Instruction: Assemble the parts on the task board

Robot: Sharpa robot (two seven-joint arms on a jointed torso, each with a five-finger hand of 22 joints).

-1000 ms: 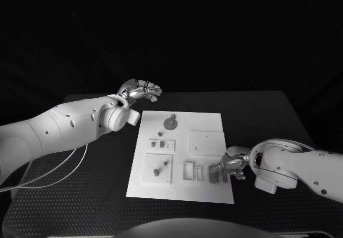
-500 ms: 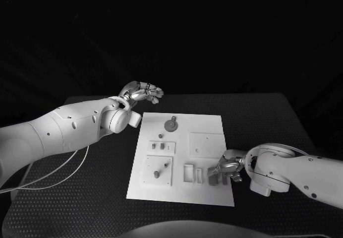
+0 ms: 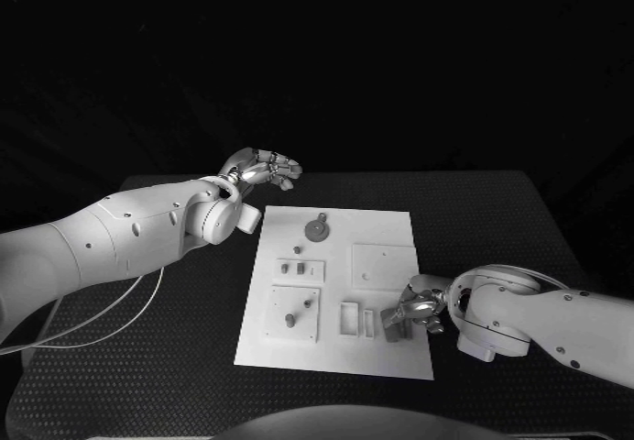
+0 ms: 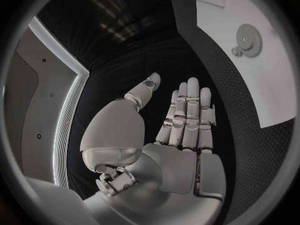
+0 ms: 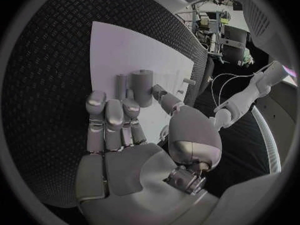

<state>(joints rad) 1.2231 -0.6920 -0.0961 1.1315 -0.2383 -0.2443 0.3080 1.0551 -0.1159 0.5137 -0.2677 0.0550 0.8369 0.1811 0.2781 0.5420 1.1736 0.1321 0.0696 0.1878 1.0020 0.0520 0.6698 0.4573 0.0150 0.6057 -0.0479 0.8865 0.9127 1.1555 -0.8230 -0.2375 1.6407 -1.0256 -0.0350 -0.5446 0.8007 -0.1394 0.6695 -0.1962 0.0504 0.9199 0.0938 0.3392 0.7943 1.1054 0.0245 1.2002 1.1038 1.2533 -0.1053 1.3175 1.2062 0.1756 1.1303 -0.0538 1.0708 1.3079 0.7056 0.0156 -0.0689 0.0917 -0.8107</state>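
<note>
At mid-table, one white rectangular task board (image 3: 335,291), flat and matte, lying lengthwise on black mesh-textured table (image 3: 158,348). Grey in this light, several small parts on it: one round gear (image 3: 317,229) with a smaller one (image 3: 298,247) just beside it near the far end; two short upright pegs (image 3: 293,268) in a small raised block; one square raised plate (image 3: 383,265) to their right; another square plate (image 3: 293,312) near the left edge, carrying one peg and one slim pin; two narrow slotted frames (image 3: 355,318) side by side near the near edge. Beside those frames, one smooth grey cylinder (image 5: 142,87) lying on its side with one thinner cylinder next to it, seen past the fingertips in the right wrist view.

Over the board's near right part, right hand (image 3: 418,310), silver and jointed, fingers extended close together toward the cylinder, thumb angled beside it; actual contact cannot be told, nothing seen gripped. White smooth-shelled right arm (image 3: 541,321) behind it.

Beyond the board's far left corner, left hand (image 3: 262,168) raised clear of the table, holding nothing; fingers straight and close together in the left wrist view, thumb apart. One white left arm (image 3: 119,238) with two thin pale cables (image 3: 125,316) looping onto the table beneath it.
</note>
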